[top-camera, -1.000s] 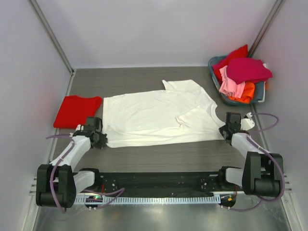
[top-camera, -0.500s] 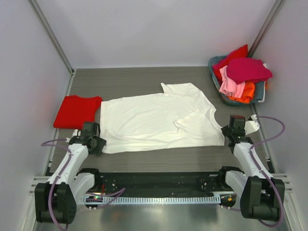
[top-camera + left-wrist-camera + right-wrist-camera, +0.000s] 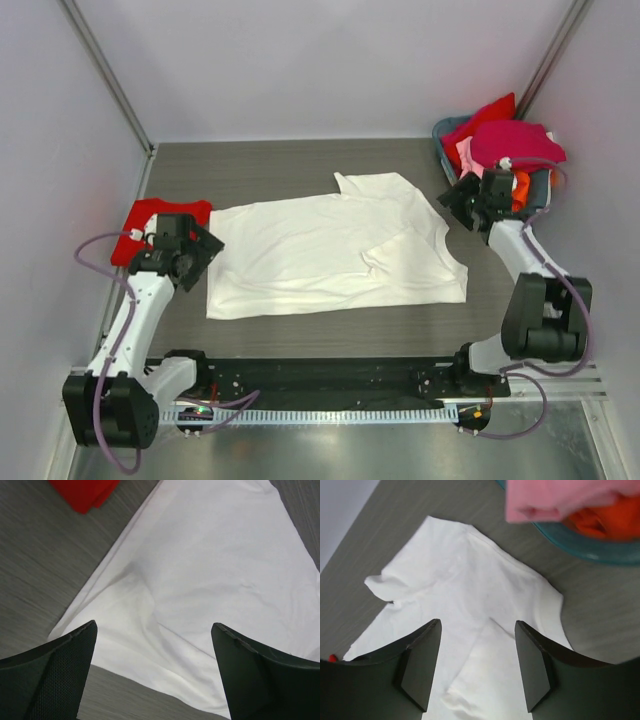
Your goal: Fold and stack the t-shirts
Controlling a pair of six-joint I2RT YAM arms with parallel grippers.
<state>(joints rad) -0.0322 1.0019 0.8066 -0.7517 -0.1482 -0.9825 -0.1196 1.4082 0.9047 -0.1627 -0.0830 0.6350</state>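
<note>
A large white t-shirt point(image 3: 330, 250) lies spread flat mid-table, one sleeve folded in over its right side. My left gripper point(image 3: 203, 250) hovers open above its left hem, nothing between the fingers point(image 3: 55, 675); under it lies white cloth point(image 3: 210, 570). A folded red t-shirt point(image 3: 145, 220) lies just left of it, its corner point(image 3: 85, 492) showing in the left wrist view. My right gripper point(image 3: 457, 200) hangs open over the shirt's right shoulder point(image 3: 470, 605), empty. Pink point(image 3: 560, 497) and orange point(image 3: 600, 522) t-shirts hang from the basket.
A grey-blue basket point(image 3: 441, 138) stands at the back right corner, heaped with magenta point(image 3: 515, 142), red point(image 3: 490, 112), pink and orange shirts; its rim point(image 3: 580, 547) is close to my right gripper. Walls close the table on the left, back and right.
Both grippers were shut at the white shirt's near corners. They opened, let go, rose and moved back: the left toward the red shirt, the right toward the basket.
</note>
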